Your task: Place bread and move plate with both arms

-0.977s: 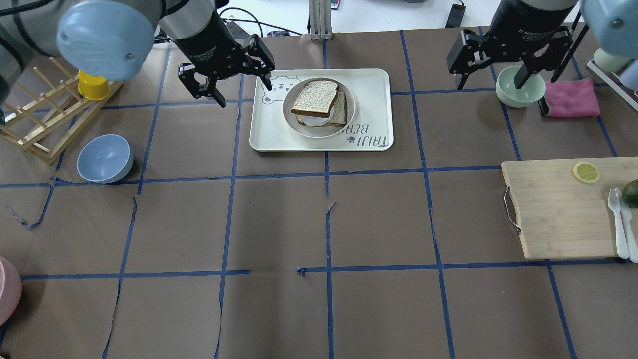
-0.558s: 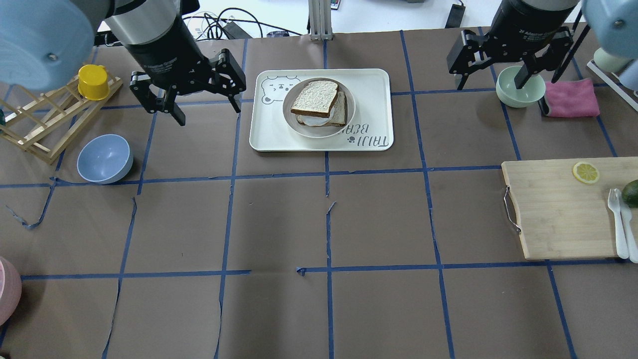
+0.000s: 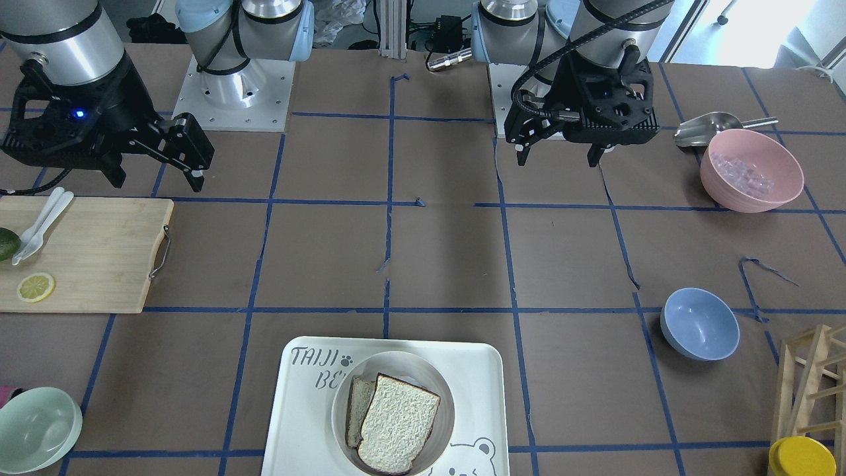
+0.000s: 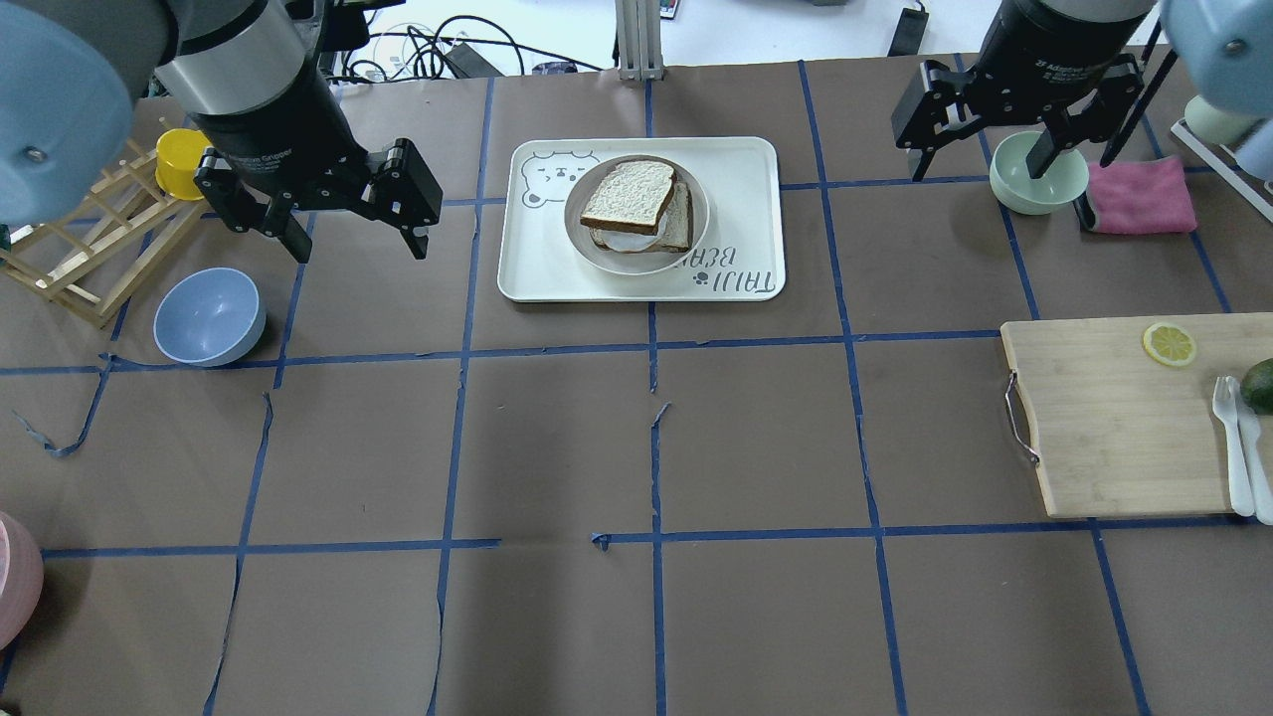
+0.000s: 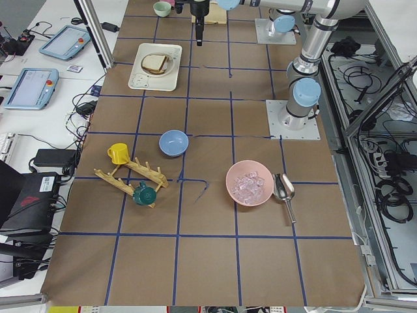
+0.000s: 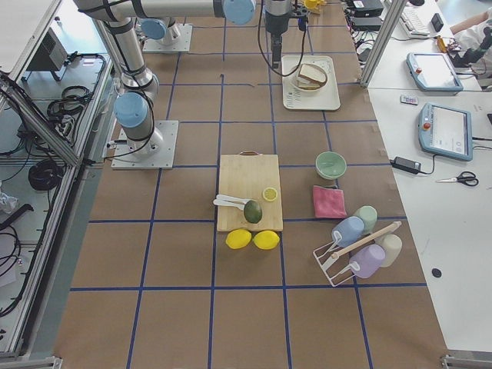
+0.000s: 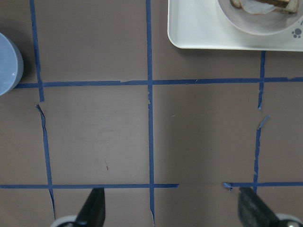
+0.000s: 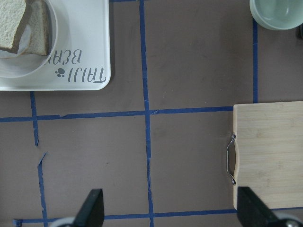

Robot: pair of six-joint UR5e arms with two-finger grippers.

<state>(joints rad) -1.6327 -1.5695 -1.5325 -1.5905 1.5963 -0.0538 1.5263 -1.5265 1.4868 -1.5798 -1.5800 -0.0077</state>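
The bread (image 4: pixel 629 191) lies on the plate (image 4: pixel 699 215), tilted over a second slice with white filling. The plate stands on the white bear-print tray (image 4: pixel 746 199) at the far middle of the table. My left gripper (image 4: pixel 358 249) is open and empty, above bare table to the left of the tray. My right gripper (image 4: pixel 975 171) is open and empty, to the right of the tray beside the pale green bowl (image 4: pixel 1039 171). The front view shows the bread (image 3: pixel 400 423), the plate (image 3: pixel 410 367), the left gripper (image 3: pixel 558 157) and the right gripper (image 3: pixel 158 178).
A blue bowl (image 4: pixel 209 316) and a wooden rack (image 4: pixel 90 239) with a yellow cup stand at the left. A cutting board (image 4: pixel 1114 418) with a lemon slice, an avocado and white cutlery lies at the right. A pink cloth (image 4: pixel 1139 194) lies by the green bowl.
My left gripper has moved left and back, away from the tray's left edge, still open and empty. The right arm, the bread and the plate have not moved.
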